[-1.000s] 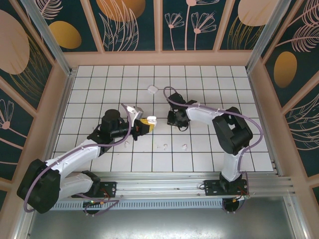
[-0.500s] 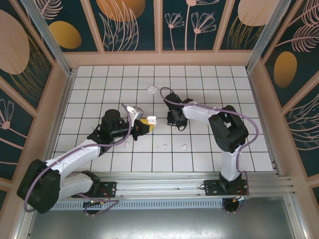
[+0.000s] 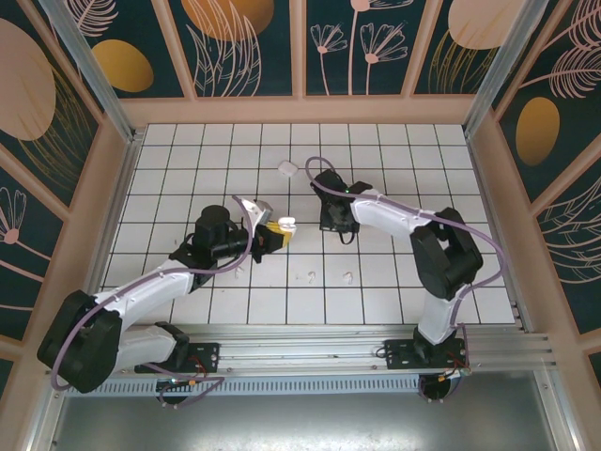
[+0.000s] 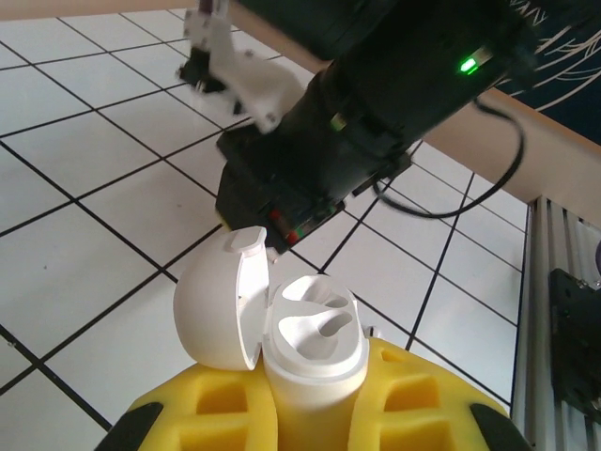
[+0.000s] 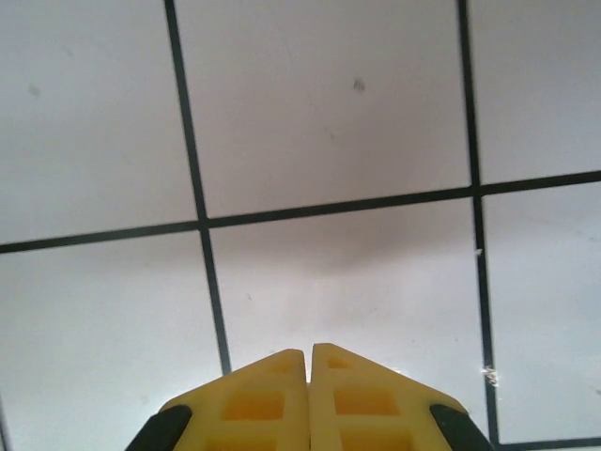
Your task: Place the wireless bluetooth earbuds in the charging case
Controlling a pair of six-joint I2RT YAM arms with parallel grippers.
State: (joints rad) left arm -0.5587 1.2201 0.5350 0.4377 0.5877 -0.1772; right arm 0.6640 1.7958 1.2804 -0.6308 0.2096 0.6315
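A: Past case (image 4: 310, 343)?
B: Blocked just beyond by right arm (image 4: 357, 141). Bare tiles (image 4: 84, 272) to left.
A: Rest of table (image 3: 169, 160)?
B: Far rows, outer columns open. Far-centre: second case (image 3: 287, 169). Near row: loose earbuds (image 3: 347, 277).

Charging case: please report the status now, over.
Left claw shut on charging case, lid open. Right claw shut, empty, above tiles. Earbuds loose on tiles, not yet picked. Nothing seen in the way.

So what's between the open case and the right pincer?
Bare tile, per the top view: nothing between the open case, held in the left pincer, and the right pincer.
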